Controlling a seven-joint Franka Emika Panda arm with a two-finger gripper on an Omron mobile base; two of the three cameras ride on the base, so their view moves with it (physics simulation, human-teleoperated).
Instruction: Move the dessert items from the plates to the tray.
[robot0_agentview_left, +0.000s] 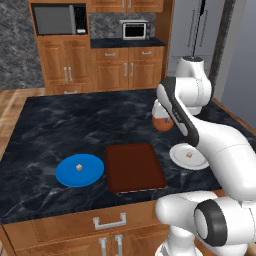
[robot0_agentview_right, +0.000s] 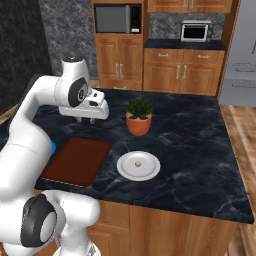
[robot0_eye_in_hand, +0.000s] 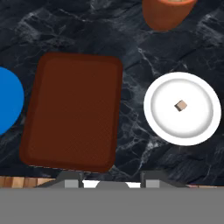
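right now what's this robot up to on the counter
Nothing has been picked up yet. The gripper hangs high above the dark counter, holding nothing. One small tan cube sits on the blue plate, another cube on the white plate. The brown tray lies between the two plates with nothing on it. A potted plant stands behind the white plate.

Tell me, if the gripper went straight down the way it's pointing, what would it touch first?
Probably the brown tray, near its right edge; the gripper hangs well above it, so depth is uncertain.
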